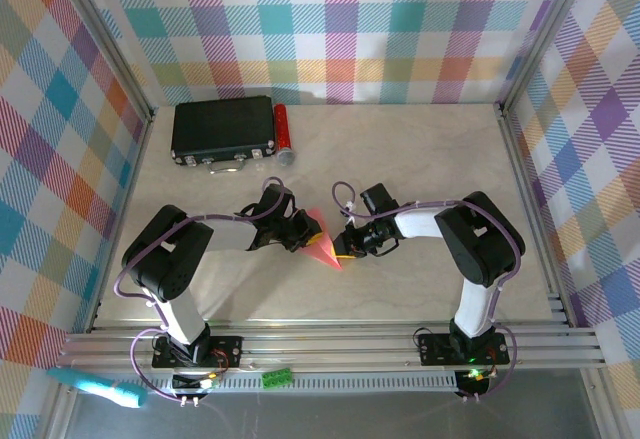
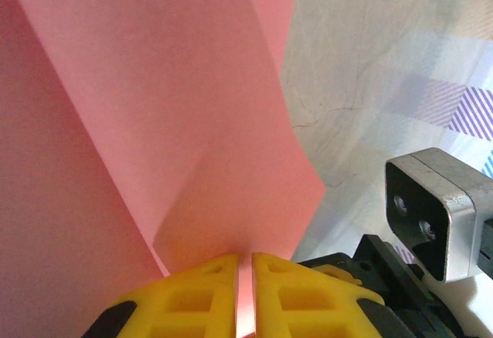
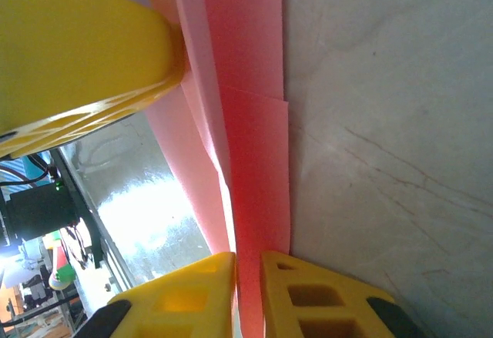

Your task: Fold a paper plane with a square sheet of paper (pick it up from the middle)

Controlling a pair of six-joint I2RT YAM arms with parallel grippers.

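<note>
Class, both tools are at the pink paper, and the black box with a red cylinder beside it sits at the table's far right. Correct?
No. The top external view shows the black box at the far left of the table, not far right. Otherwise right: the left tool and right tool are at the pink paper, and the red cylinder lies beside the box.

Left arm (image 1: pixel 178 259): base at the near edge, elbow bent outward, forearm angled inward toward the middle.
Left gripper (image 2: pixel 245 265): yellow fingers (image 2: pixel 204 296) slightly apart at pink paper (image 2: pixel 154 122).
Right arm (image 1: pixel 478 244): mirrored pose, elbow out, forearm pointing left.
Right gripper (image 3: pixel 246 269): fingers slightly open at the same paper's edge.
Grippers face each other, close together.
</note>
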